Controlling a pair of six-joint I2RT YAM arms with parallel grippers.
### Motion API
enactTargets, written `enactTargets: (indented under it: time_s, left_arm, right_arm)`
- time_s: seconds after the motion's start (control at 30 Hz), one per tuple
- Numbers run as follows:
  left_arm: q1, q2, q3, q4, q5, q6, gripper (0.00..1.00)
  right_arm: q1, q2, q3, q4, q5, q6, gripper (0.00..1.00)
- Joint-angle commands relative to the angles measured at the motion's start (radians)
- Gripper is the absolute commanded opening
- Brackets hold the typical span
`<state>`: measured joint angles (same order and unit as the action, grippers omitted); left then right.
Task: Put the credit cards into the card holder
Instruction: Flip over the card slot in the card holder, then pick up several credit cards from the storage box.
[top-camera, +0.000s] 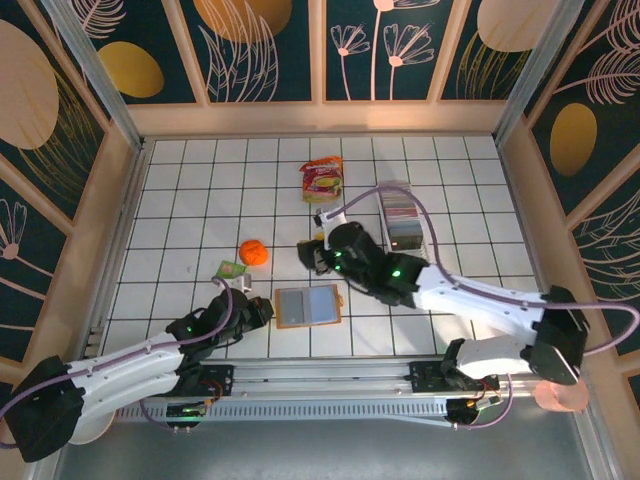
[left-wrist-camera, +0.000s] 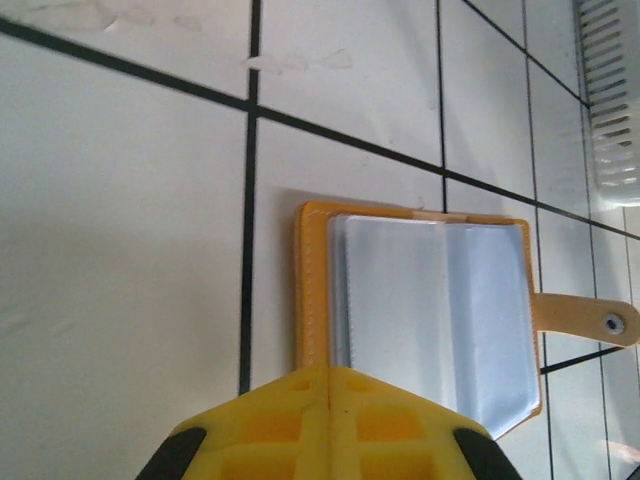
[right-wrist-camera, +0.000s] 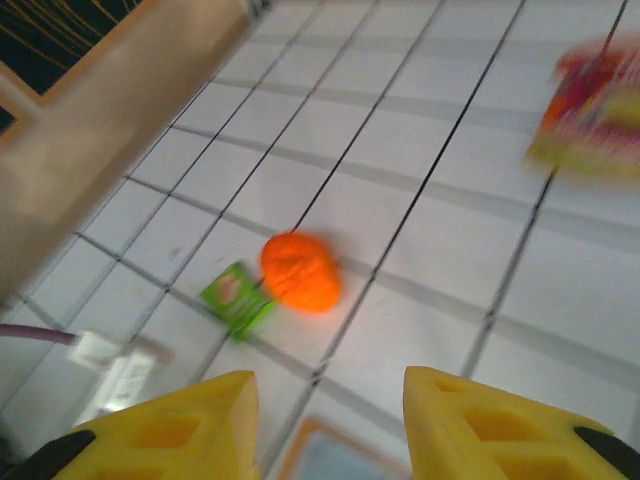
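While no card is pinched by either hand, the lot is entered as follows.

**Card holder** (top-camera: 308, 306): laid open on the tiled surface (top-camera: 200, 190), grey-blue sleeves up. The clasp tab (left-wrist-camera: 585, 318) is stuck out at one side.

**Left hand** (left-wrist-camera: 330, 420): fingers pressed together, nothing pinched. It is set at the card holder's left edge, and whether the cover is touched cannot be told.

**Right hand** (right-wrist-camera: 330, 420): fingers spread, nothing between them. It is held just beyond the card holder's far edge.

**Credit cards** (top-camera: 400, 212): stacked in a white slotted basket, beyond and to the right of the card holder and well apart from it. None is seen in the sleeves.

**Risks, as judged:**
- Two cards may be lifted at once, since they are thin and packed close.
- A card brought in tilted may be caught at a sleeve mouth.
- The card holder may be pushed along the smooth tiles if it is not pinned by the left hand.
- The purple cable (top-camera: 430, 230), looped past the basket, may be snagged on a reach.

**Other items:**
- An orange ball (right-wrist-camera: 300, 272) and a green packet (right-wrist-camera: 237, 297) are found beyond and to the left of the card holder, touching one another.
- A red-and-yellow snack packet (top-camera: 322, 180) is found well beyond the card holder.
- None of these is placed between basket and card holder, but the basket is crowded by the right forearm and cable.
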<state>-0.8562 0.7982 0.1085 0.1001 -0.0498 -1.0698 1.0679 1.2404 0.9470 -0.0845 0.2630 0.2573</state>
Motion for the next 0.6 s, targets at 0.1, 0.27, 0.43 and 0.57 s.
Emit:
enactTargets:
  time_s: [0.1,0.27,0.43,0.57]
  left_arm:
    - [-0.003,0.033,0.07,-0.016,0.025,0.065,0.07]
    - [-0.003,0.106,0.102,-0.008,0.045,0.107,0.11]
    - [-0.003,0.157,0.122,0.028,0.104,0.127,0.21]
    - [-0.003,0.149,0.105,0.046,0.105,0.122,0.38]
  right_arm:
    - [-0.183,-0.155,-0.034,-0.137,-0.112,-0.914,0.44]
    - [-0.508,-0.17,-0.002,-0.328,-0.326,-1.302,0.82]
    - [-0.701,-0.082,-0.093,-0.358,-0.197,-1.66,0.95]
    - [-0.751,-0.051,-0.176,-0.219,-0.208,-1.785,0.96]
